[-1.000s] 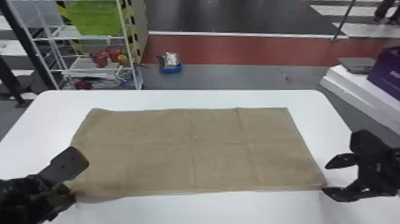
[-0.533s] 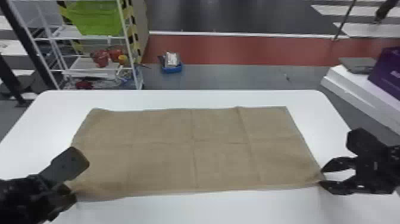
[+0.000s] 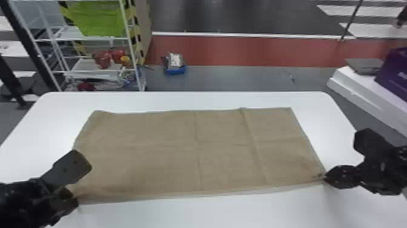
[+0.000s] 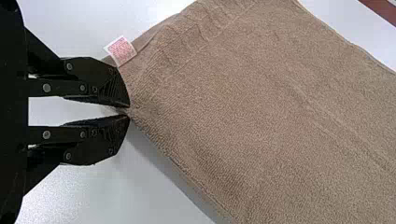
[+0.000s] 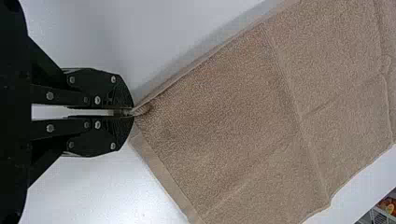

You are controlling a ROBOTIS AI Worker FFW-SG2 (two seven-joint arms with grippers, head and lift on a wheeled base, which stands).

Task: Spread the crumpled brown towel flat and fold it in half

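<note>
The brown towel lies spread as a wide rectangle on the white table, with creases across it. At its near left corner is my left gripper; in the left wrist view the left gripper is shut on that corner, beside a small white tag. My right gripper is at the near right corner, and in the right wrist view the right gripper pinches the towel's corner between its closed fingers. The towel's near edge looks slightly raised, with a shadow under it.
The white table has bare margins around the towel. Beyond it stand a white rack with a green bin at the left and a blue box on the floor. White boards and a purple box are at the right.
My right gripper has closed on the near right corner, its fingers having stood apart before. That corner has shifted slightly up and left. The left gripper has stayed almost in place.
</note>
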